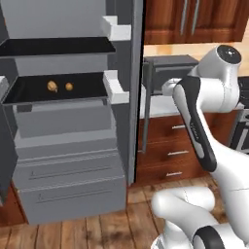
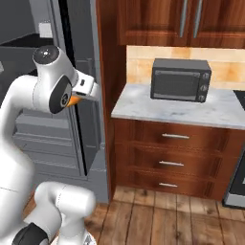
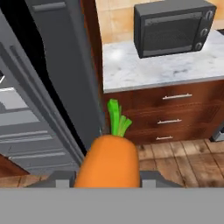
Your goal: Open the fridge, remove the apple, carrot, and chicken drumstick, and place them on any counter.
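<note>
- Hand view: the carrot (image 3: 108, 162) sits at the bottom of the frame, green top pointing away, pinched in the end effector (image 3: 107, 181). The fingertips show on both sides of the orange body.
- Handling, as a judgement: the carrot looks light, stiff and smooth. Its taper could let it slide out, so the thick shoulder below the greens is the safer place to hold.
- Right base view: a sliver of orange shows at the wrist, beside the open fridge (image 2: 72, 129) door edge.
- Pose: the arm is folded, elbow high, hand turned toward the marble table (image 3: 175, 70) carrying the microwave (image 3: 173, 27).
- Left base view: the chicken drumstick (image 1: 52, 86) and the apple (image 1: 69, 86) lie near each other on a black shelf (image 1: 29, 92) inside the fridge.
</note>
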